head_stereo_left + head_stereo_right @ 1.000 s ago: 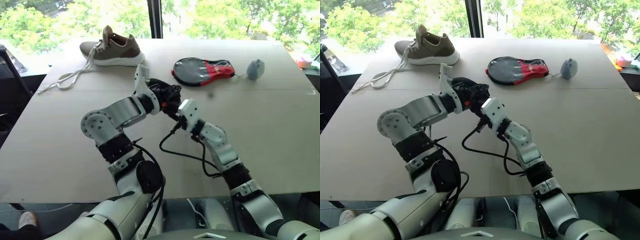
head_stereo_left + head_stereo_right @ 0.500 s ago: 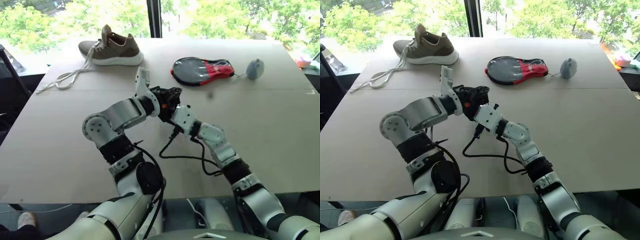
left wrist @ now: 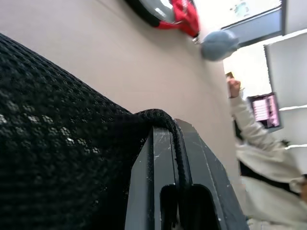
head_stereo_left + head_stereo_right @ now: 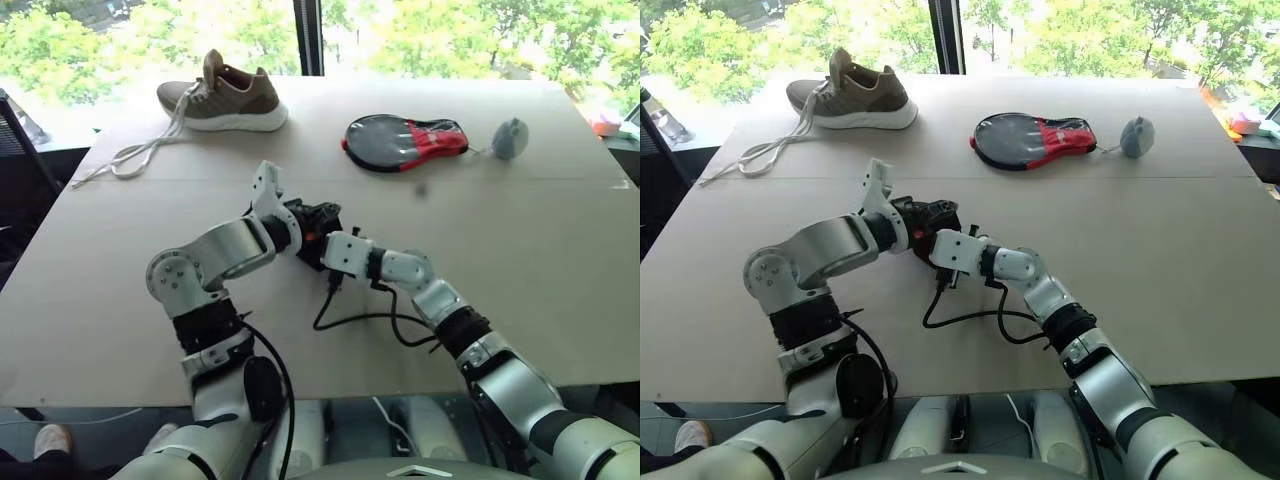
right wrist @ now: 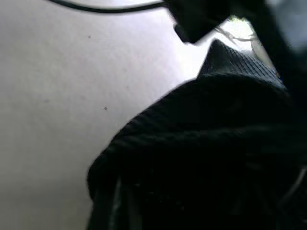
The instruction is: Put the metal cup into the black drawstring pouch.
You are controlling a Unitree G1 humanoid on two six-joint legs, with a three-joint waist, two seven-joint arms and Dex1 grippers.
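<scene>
The black drawstring pouch (image 4: 318, 222) is bunched between my two hands, low over the middle of the table (image 4: 540, 260). My left gripper (image 4: 306, 236) is shut on its mesh fabric. In the left wrist view the pouch's (image 3: 57, 158) rim folds over one finger (image 3: 163, 182). My right gripper (image 4: 330, 252) presses in against the pouch from the right, and the black cloth (image 5: 201, 158) lies right in front of its camera. The metal cup is hidden.
A tan shoe (image 4: 232, 98) with loose white laces lies at the back left. A black-and-red paddle case (image 4: 405, 142) and a grey-blue lump (image 4: 510, 138) lie at the back right. A black cable (image 4: 360, 320) loops under my right forearm. A person's sleeve (image 3: 259, 158) is beyond the table.
Both hands have sunk toward the table with the pouch and shifted a little left. The right hand has turned to point more sideways at it.
</scene>
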